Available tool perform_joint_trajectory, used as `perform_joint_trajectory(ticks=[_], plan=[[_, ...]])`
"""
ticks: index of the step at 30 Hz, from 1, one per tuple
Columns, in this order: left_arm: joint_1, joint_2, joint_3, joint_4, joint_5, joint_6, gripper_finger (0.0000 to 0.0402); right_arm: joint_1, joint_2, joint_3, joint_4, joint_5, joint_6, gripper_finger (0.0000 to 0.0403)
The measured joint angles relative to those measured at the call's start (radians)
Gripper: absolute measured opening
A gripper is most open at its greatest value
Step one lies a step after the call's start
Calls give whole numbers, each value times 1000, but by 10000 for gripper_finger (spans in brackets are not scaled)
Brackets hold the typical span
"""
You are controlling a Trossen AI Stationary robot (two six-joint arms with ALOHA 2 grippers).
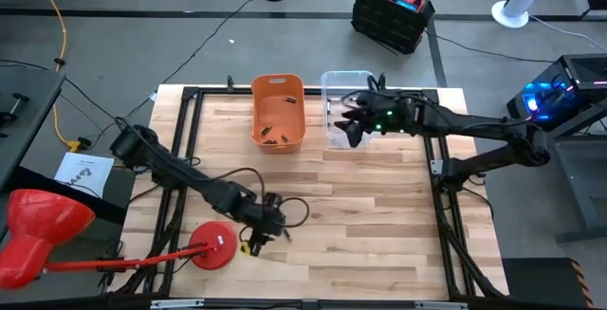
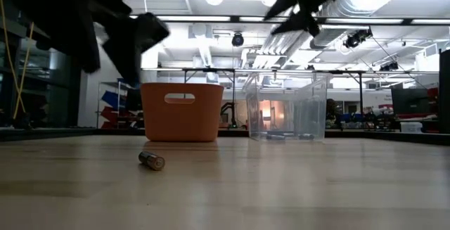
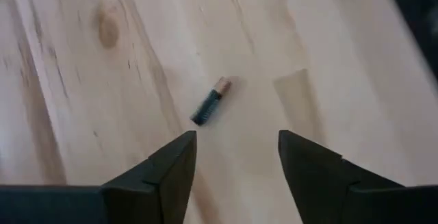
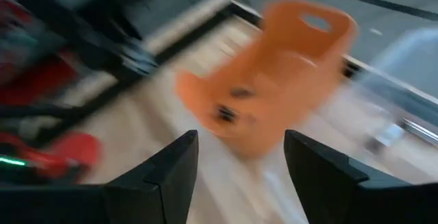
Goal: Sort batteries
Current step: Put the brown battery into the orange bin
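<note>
Batteries: one loose battery (image 3: 211, 101) lies flat on the bare wooden counter (image 1: 360, 206), just ahead of the left gripper (image 3: 236, 157) and a little to one side of the gap between its fingers, touching neither. Left gripper hangs over the near-left part of the counter, fingers spread wide, nothing held. The cell is small and cylindrical, dark teal-black body with a coppery end, lying at a slant across the wood grain; low view shows the same cell (image 2: 151, 160) alone on the boards in front of the bins. Right gripper (image 1: 353, 120) is raised above the clear bin (image 1: 345, 82) at the far side, fingers apart and empty. Orange bin (image 1: 277, 112) stands just beside the clear one, on its left in the high view; several dark cells (image 1: 274, 137) lie inside it, too small to count. Count: one loose cell, two bins, two arms.
</note>
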Motion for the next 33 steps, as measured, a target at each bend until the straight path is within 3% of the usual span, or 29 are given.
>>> perform_joint_trajectory(ticks=[4, 10, 17, 23, 27, 31, 33], plan=[[48, 56, 24, 10, 1, 202, 211, 16, -64, 1, 89, -70, 50, 211], [89, 157, 29, 50, 55, 408, 212, 85, -180, 1, 190, -80, 97, 211], [80, 233, 30, 105, 93, 552, 212, 169, -274, 2, 195, 81, 120, 211], [94, 287, 33, 145, 153, 530, 207, 215, -287, 2, 192, 174, 145, 211], [95, 293, 32, 167, 168, 502, 152, 234, -287, 2, 185, 219, 146, 211], [111, 297, 32, 188, 158, 416, 34, 245, -287, 2, 186, 250, 146, 211], [126, 297, 32, 186, 161, 346, 19, 248, -287, 2, 186, 250, 146, 211]])
